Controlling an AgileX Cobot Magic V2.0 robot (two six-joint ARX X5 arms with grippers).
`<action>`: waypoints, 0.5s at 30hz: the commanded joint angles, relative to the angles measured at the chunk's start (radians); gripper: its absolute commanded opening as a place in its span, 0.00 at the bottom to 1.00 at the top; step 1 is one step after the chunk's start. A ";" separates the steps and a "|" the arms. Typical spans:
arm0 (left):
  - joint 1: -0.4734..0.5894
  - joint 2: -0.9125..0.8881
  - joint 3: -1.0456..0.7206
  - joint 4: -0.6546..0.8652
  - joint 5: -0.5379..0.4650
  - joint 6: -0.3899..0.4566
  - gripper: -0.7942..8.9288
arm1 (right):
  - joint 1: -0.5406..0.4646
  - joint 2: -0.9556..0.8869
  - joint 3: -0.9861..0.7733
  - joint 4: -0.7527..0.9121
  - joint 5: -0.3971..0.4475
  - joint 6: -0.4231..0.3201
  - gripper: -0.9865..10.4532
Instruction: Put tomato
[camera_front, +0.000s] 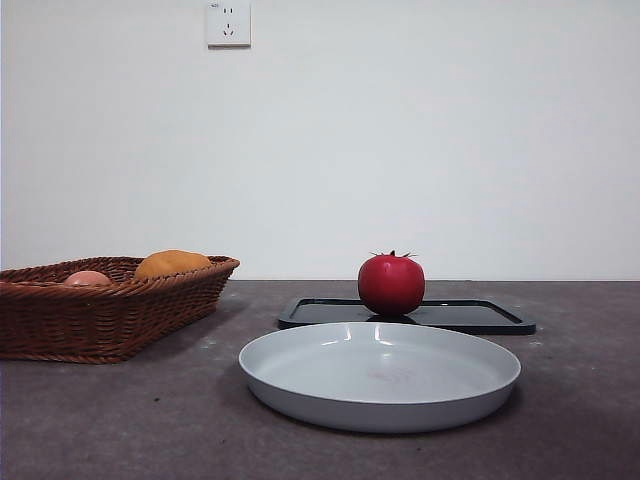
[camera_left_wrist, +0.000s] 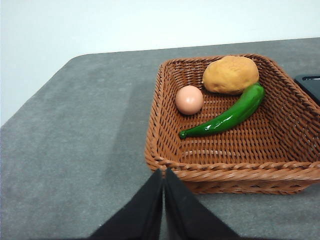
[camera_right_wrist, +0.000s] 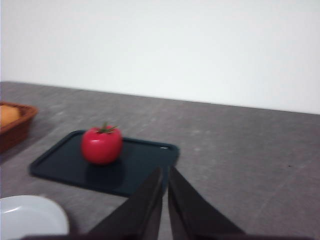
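The right gripper (camera_right_wrist: 165, 172) is being held with its jaws pressed together and nothing between them, at the lower centre of the right wrist view, above bare table and apart from everything. The left gripper (camera_left_wrist: 163, 175) is likewise being kept clenched and empty, low in the left wrist view, just short of the near rim of the wicker basket (camera_left_wrist: 165, 150). Neither arm is being shown in the front view, but the right one is moving while the left is being judged as waiting.

The tomato (camera_right_wrist: 101, 145) is being seen upright, stem up, on the black tray (camera_right_wrist: 60, 167), left of centre in the right wrist view and just right of centre in the front view. It is being left free on all sides, which is being judged to suit a grasp from above by the right arm. The grey plate (camera_front: 300, 385) is lying empty in front of the tray, low in the front view, probably as the target. In the basket an orange-yellow fruit (camera_left_wrist: 230, 74), a pale pink fruit (camera_left_wrist: 189, 99) and a green pepper (camera_left_wrist: 225, 118) are being left untouched
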 joint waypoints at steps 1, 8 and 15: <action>0.001 -0.002 -0.021 -0.007 0.001 -0.010 0.09 | -0.003 -0.043 -0.057 0.049 0.042 0.024 0.10; 0.001 -0.002 -0.021 -0.007 0.001 -0.010 0.09 | -0.003 -0.119 -0.176 0.067 0.133 0.034 0.10; 0.001 -0.002 -0.021 -0.006 0.001 -0.010 0.09 | -0.003 -0.138 -0.225 0.026 0.134 0.056 0.10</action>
